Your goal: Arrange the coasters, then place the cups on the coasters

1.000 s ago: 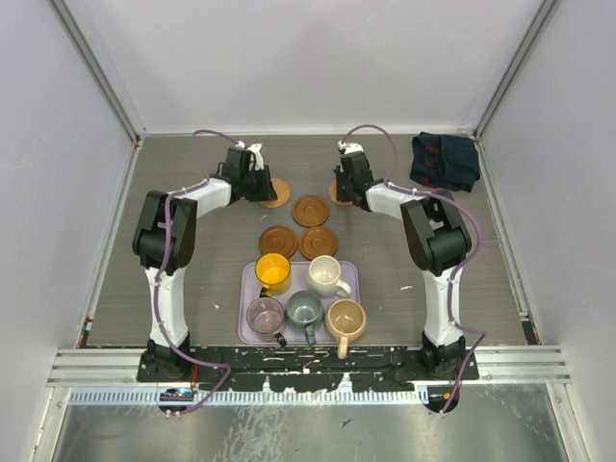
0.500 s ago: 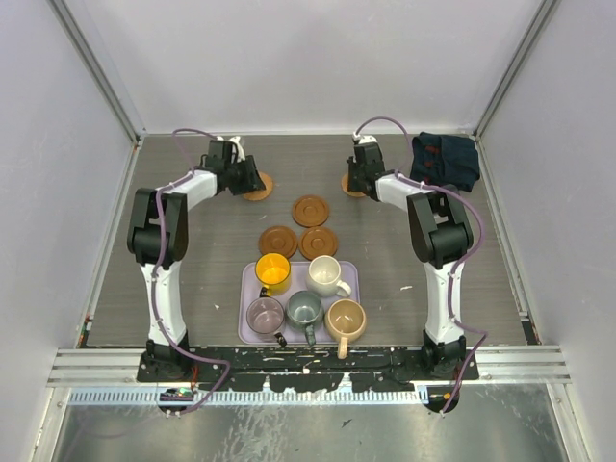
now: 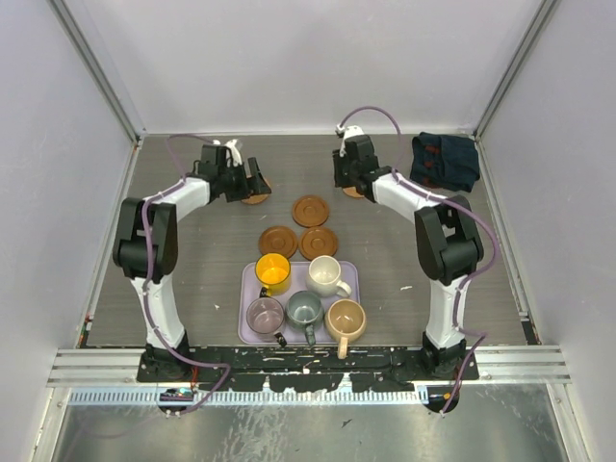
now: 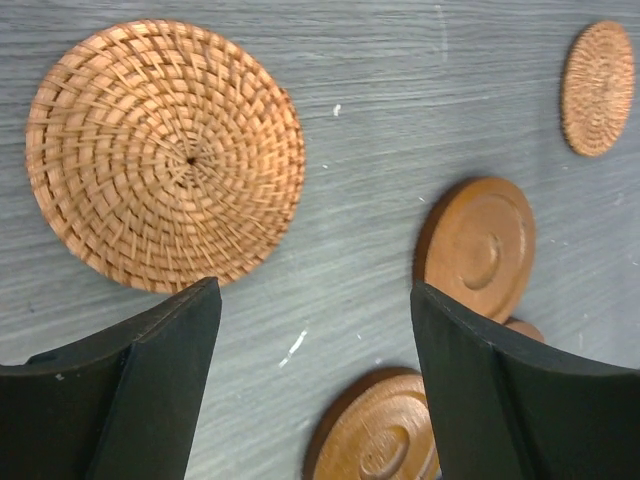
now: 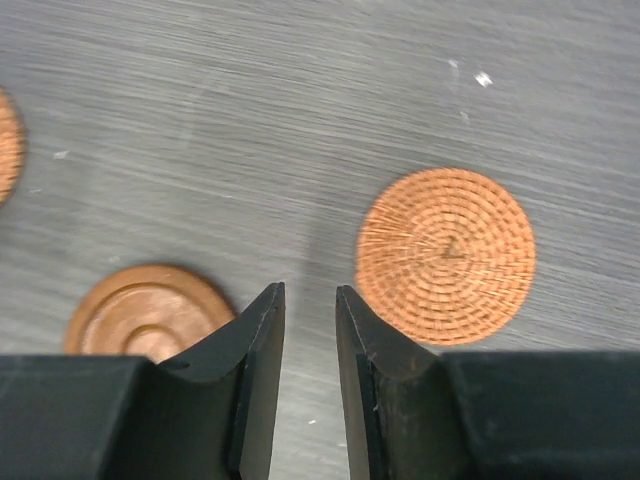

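five coasters (image 3: 310, 210) (two woven, three wooden) lie beyond the tray (image 3: 247, 294); five cups (image 3: 327, 276) stand on it. left gripper (image 4: 315, 300) gapes empty, right gripper (image 5: 310, 300) barely parted, empty.

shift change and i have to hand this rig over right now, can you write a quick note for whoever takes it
The left gripper is open wide and empty, next to the left woven coaster, which lies flat.
The right gripper is only slightly parted and empty, beside the right woven coaster, also flat.
The three wooden coasters sit clustered in the middle. All five cups stand on the lilac tray.
Done: woven pair set out.
Left: space the wooden ones, then put each cup on a coaster.
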You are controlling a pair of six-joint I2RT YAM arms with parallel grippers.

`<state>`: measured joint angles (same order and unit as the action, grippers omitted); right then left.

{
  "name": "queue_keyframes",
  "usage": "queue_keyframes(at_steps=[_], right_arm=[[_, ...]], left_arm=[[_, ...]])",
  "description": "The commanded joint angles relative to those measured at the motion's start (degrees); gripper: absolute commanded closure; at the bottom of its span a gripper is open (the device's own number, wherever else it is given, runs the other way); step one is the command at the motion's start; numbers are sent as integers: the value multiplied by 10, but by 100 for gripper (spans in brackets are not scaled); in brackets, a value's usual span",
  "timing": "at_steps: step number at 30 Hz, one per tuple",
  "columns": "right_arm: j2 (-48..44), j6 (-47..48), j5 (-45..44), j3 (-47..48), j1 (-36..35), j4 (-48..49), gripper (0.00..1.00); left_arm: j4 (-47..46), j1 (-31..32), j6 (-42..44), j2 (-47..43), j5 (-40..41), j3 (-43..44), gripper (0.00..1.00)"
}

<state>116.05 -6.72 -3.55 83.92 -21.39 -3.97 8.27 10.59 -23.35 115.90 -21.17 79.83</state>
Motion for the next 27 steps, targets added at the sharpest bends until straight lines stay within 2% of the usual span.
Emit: queue_keyframes(at_steps=[1, 9, 15, 19, 27], right_arm=[[-59, 29, -3, -17, -44, 4, 67], [-30, 38, -14, -30, -107, -15, 74], [-4, 30, -24, -22, -120, -28, 78], [17, 16, -24, -8, -120, -40, 79], [80, 12, -15, 47, -120, -60, 79]], left_arm=[[-73, 0, -9, -75, -27, -35, 21], [-97, 0, -15, -108, -28, -100, 19], [-112, 0, -17, -145, -28, -163, 25], [-127, 0, -13, -178, -28, -207, 40], [-128, 1, 1, -237, -14, -265, 81]])
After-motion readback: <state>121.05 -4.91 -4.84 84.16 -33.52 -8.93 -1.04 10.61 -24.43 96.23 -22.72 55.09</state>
